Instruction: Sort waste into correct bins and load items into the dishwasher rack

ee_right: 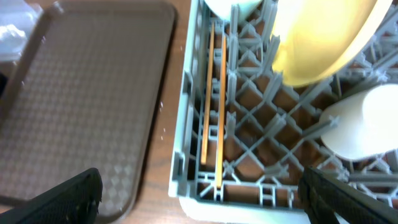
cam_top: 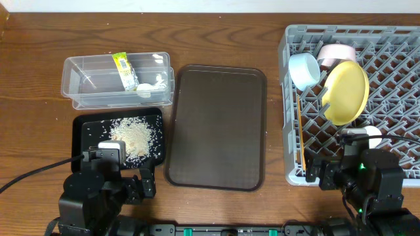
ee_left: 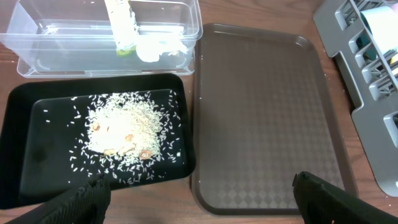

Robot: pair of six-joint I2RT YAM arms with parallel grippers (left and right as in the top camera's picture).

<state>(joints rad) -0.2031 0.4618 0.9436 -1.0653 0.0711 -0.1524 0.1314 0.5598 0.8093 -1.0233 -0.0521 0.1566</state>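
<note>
The grey dishwasher rack (cam_top: 394, 98) at right holds the yellow plate (cam_top: 346, 92), light blue bowl (cam_top: 304, 70), pinkish bowl (cam_top: 335, 52), pale cup (cam_top: 371, 136) and two chopsticks (cam_top: 297, 131). The chopsticks (ee_right: 212, 99), plate (ee_right: 323, 37) and cup (ee_right: 364, 124) also show in the right wrist view. The clear tub (cam_top: 85, 82) holds the yellow-green wrapper (cam_top: 125, 71) and white scrap (cam_top: 149, 85). The black tray (cam_top: 86, 131) holds rice leftovers (cam_top: 134, 136). My left gripper (ee_left: 199, 202) is open and empty near the black tray's front edge. My right gripper (ee_right: 199, 196) is open and empty at the rack's front left corner.
The dark brown serving tray (cam_top: 216, 124) lies bare between the bins and the rack; it also shows in the left wrist view (ee_left: 261, 118) and the right wrist view (ee_right: 81, 106). Bare wooden table lies at the far left. Cables run off the left arm.
</note>
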